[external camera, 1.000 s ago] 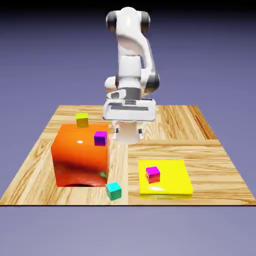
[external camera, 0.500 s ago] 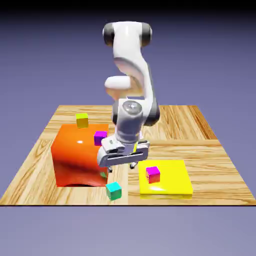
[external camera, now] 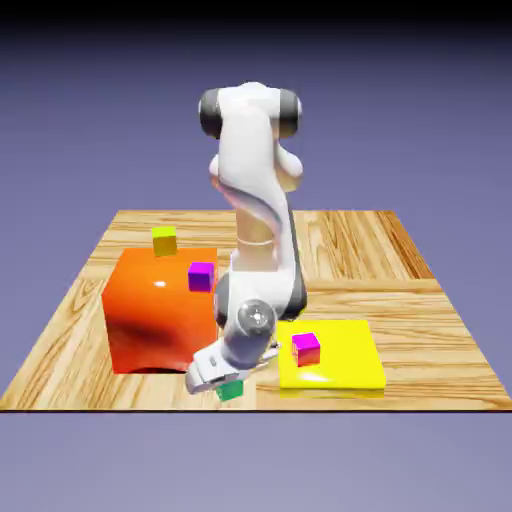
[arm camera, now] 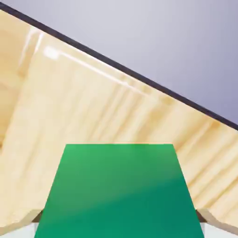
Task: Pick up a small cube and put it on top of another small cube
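One small green cube [arm camera: 116,190] is pinched between the fingertips of the white two-finger end effector [external camera: 232,382], at six o'clock on the wooden surface [external camera: 420,340]. If the grip is uneven, the cube may turn during lifting. A low swing toward ten o'clock could strike the big orange block [external camera: 160,315]. The surface's near edge is close; above, the room looks free.

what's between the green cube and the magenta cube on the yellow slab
In the exterior view, bare wooden tabletop and the slab's near-left part lie between the green cube and magenta cube.
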